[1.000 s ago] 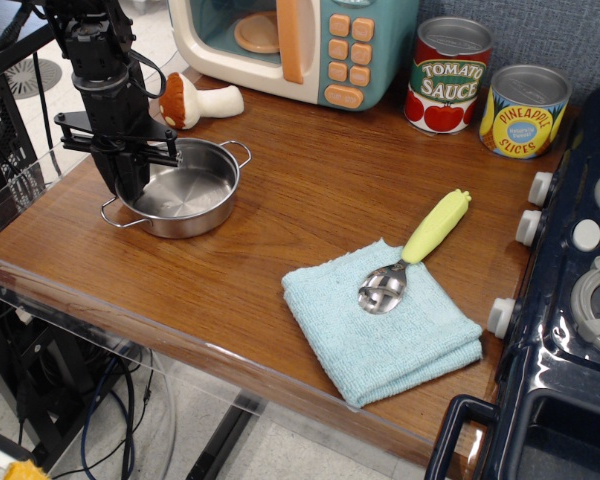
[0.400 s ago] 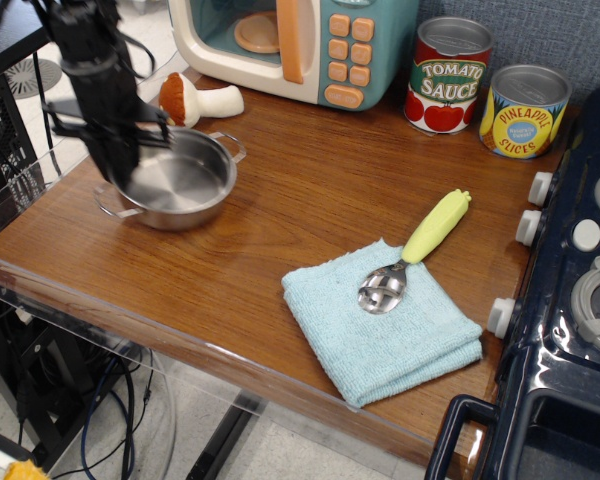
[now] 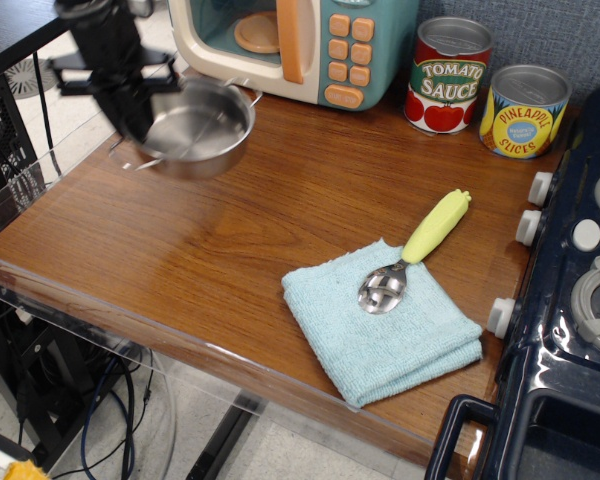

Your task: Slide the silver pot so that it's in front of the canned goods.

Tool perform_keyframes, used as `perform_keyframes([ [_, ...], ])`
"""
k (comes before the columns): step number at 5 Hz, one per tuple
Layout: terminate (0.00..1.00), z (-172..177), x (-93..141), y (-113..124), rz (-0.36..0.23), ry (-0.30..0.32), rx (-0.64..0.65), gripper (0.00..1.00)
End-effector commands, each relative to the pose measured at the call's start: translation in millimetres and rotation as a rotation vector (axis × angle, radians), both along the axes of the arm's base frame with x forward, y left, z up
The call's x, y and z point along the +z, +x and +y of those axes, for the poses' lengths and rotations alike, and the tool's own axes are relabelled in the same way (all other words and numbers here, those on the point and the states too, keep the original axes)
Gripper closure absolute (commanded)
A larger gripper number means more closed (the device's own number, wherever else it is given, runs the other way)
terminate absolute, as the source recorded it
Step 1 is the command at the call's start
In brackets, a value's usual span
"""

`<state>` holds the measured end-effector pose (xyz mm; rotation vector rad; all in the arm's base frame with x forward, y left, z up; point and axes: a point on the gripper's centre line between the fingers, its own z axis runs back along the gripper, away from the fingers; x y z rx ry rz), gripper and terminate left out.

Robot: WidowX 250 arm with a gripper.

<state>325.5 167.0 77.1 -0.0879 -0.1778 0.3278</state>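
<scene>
Wooden counter (image 3: 230, 250), spoon (image 3: 412, 253) on cloth (image 3: 380, 335)

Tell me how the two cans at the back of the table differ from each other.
The tomato sauce can has a red and green label with tomatoes pictured; the pineapple slices can has a yellow label with a blue patch. The tomato sauce can stands taller and sits closer to the toy microwave; the pineapple slices can is shorter and stands nearer the toy stove. Both are upright cylinders with silver lids, set side by side against the grey wall.
</scene>
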Motion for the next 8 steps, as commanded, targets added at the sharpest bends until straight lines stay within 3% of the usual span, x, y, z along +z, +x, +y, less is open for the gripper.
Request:
perform_keyframes([
  [1, 0.00, -46.0, 53.7, 26.8, -0.113, -0.019, -0.033, 1.00],
  [4, 0.00, -126.3, 17.0, 78.1, -0.095, -0.015, -0.096, 1.00],
  [6, 0.00, -142.4, -6.3, 99.4, -0.079, -0.013, -0.078, 1.00],
  [8, 0.00, -140.4, -30.6, 103.8, -0.030, 0.008, -0.076, 1.00],
])
